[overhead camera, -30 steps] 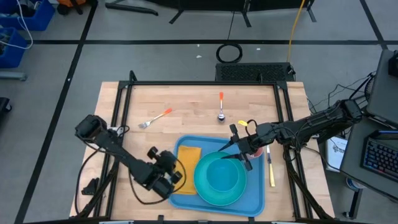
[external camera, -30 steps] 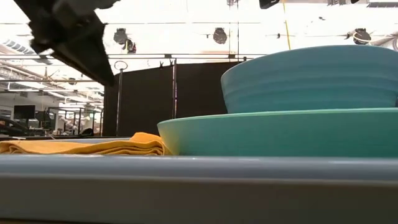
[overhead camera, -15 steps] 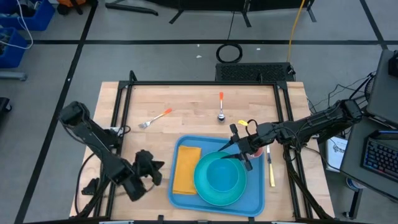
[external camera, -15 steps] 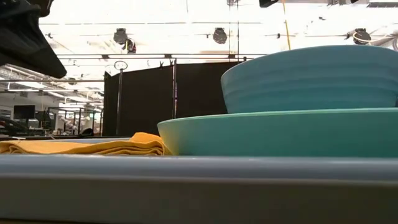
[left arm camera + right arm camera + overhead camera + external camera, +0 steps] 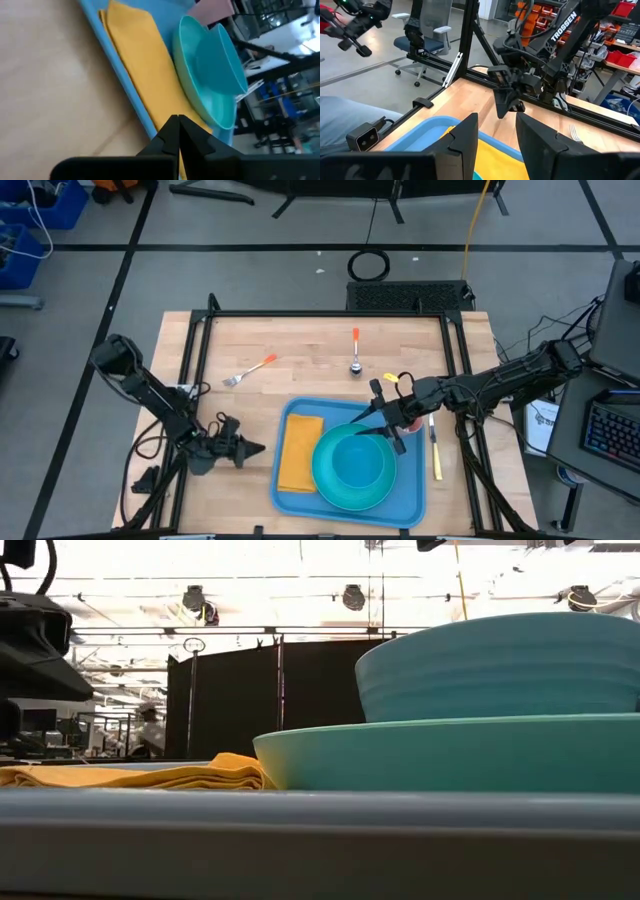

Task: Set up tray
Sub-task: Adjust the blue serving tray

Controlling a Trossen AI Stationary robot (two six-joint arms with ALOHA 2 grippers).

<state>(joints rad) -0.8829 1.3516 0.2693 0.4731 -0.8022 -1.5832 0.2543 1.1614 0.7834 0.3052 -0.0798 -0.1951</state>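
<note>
Smooth plastic tray [image 5: 412,502], wooden table [image 5: 300,345]

Overhead lamps glare white across the low view; the tray [image 5: 300,830] rim up close blurs, and the left wrist view looks soft.

Tray [image 5: 415,498] crowded; bare table [image 5: 300,345] behind; fork [image 5: 249,369], spoon [image 5: 355,351] there
</note>
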